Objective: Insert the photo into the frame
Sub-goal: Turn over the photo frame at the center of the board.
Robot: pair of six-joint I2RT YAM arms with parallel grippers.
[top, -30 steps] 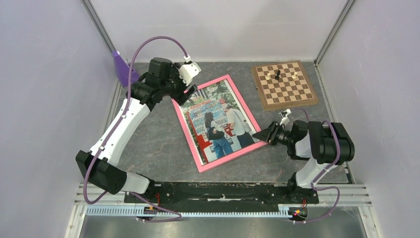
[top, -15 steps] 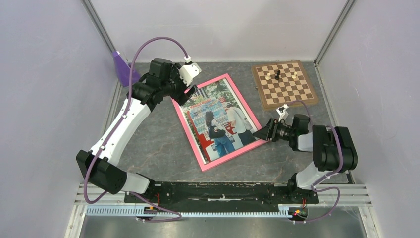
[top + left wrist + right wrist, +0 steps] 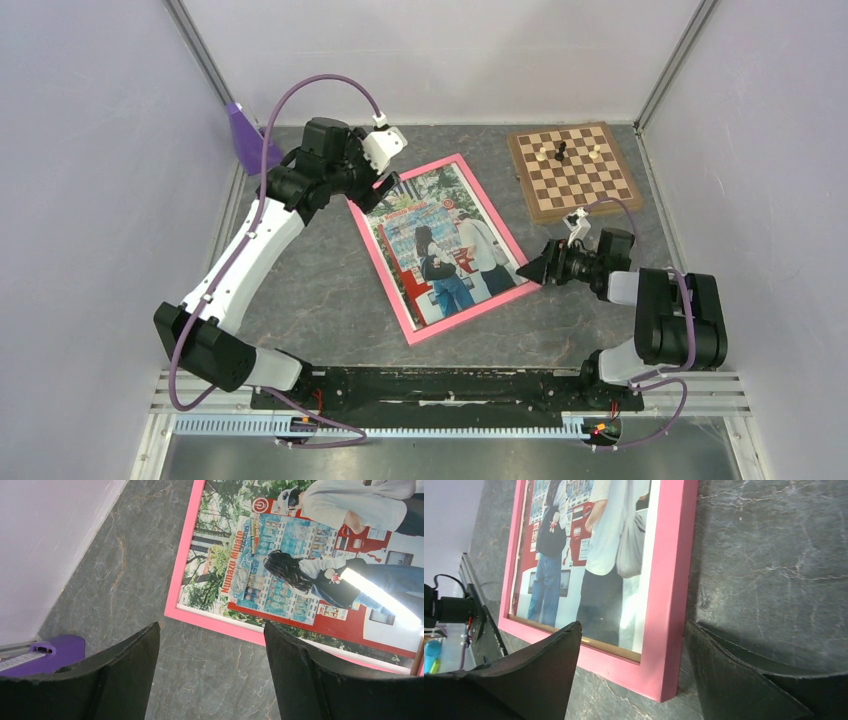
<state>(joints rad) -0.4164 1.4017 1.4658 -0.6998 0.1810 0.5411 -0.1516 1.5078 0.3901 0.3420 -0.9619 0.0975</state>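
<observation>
The photo lies face up inside the pink frame, flat on the bench. One frame corner sits just ahead of the right claw, the opposite corner below the left claw. Both claws gape wide and hold nothing; the task looks essentially done.
</observation>
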